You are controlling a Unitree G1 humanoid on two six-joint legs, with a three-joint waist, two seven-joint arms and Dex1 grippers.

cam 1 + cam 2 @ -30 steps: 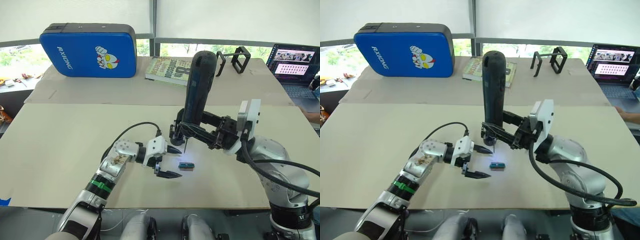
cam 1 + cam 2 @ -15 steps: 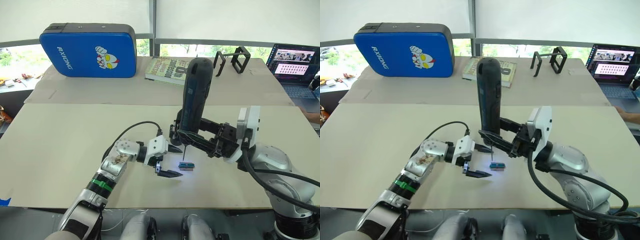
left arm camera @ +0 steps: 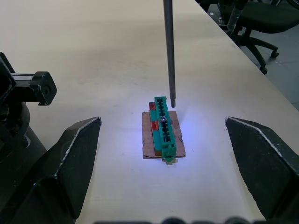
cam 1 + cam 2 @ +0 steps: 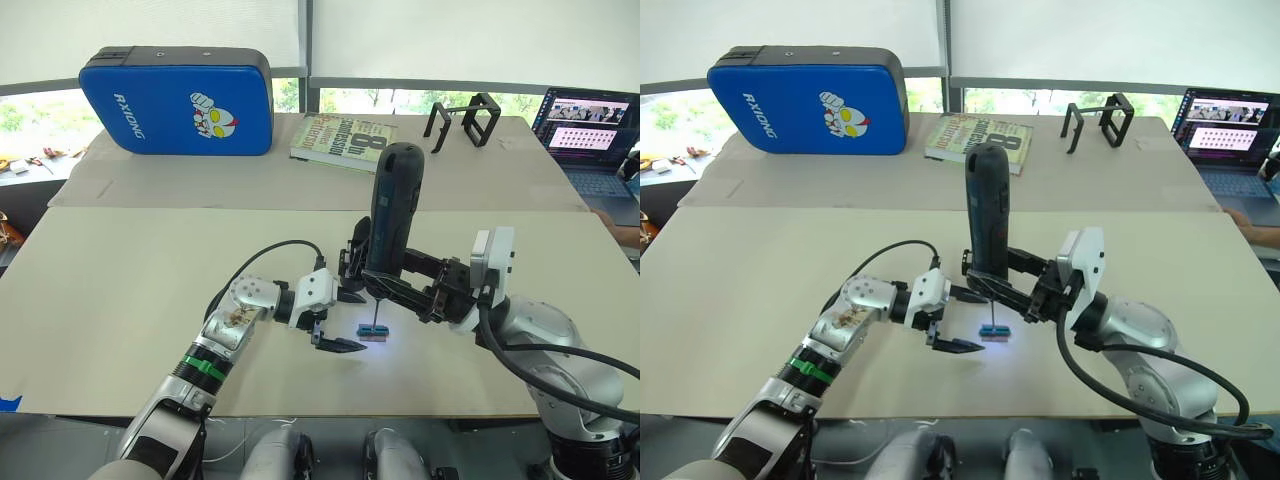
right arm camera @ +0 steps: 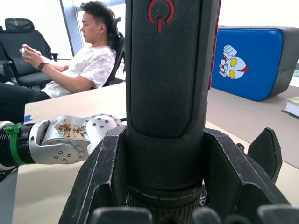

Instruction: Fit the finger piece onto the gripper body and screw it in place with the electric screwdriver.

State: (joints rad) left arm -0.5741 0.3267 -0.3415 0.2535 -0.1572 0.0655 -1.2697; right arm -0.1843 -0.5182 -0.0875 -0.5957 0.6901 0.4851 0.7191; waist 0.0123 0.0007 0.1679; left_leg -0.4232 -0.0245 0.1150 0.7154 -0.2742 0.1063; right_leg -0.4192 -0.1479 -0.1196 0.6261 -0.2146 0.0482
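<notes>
My right gripper (image 4: 383,282) is shut on the electric screwdriver (image 4: 392,215), holding it nearly upright over the table's middle. Its thin bit (image 3: 169,51) points down, with the tip over the middle of a small green block (image 3: 162,126) lit by a bluish glow. My left gripper (image 4: 343,322) stands open, one finger on each side of that block and touching nothing. A black blocky assembly (image 3: 28,88), which looks like the gripper body, stands just behind the left gripper, mostly hidden by the screwdriver. The finger piece is in view on that assembly.
At the back of the table lie a blue case (image 4: 175,100), a book (image 4: 342,140) and a black wire-frame stand (image 4: 465,120). A laptop (image 4: 590,125) sits at the far right. A seated person (image 5: 88,65) is off to the side.
The right gripper has lowered the screwdriver and set it more upright, bringing the bit tip down to the green block. The left gripper has scarcely moved.
</notes>
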